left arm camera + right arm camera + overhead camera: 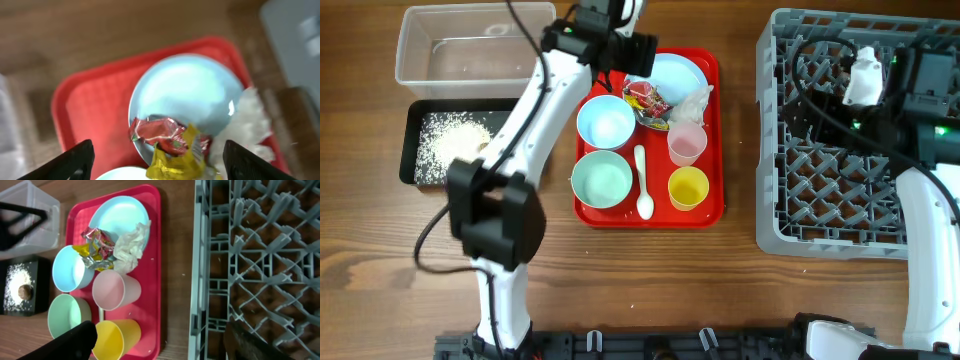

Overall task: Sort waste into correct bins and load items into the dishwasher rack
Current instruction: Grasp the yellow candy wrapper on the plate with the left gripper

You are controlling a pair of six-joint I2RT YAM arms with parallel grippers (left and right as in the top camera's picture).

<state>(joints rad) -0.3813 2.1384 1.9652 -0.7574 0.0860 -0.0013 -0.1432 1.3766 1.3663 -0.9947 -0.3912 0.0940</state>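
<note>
The red tray (710, 70) holds a light-blue plate (678, 72), red and yellow wrappers (648, 100), a white tissue (696, 102), two bowls (606, 120) (601, 178), a pink cup (687, 143), a yellow cup (688, 187) and a white spoon (642, 182). My left gripper (625, 55) is open and empty above the plate's left edge. In the left wrist view the wrappers (170, 142) lie between its fingers (160, 165). My right gripper (160, 342) is open and empty over the grey rack (840, 150).
A clear tub (450, 45) stands at the back left. In front of it a black tray (420, 115) holds white rice grains (450, 140) and a brown food piece (22, 291). Bare wood lies between the red tray and the rack.
</note>
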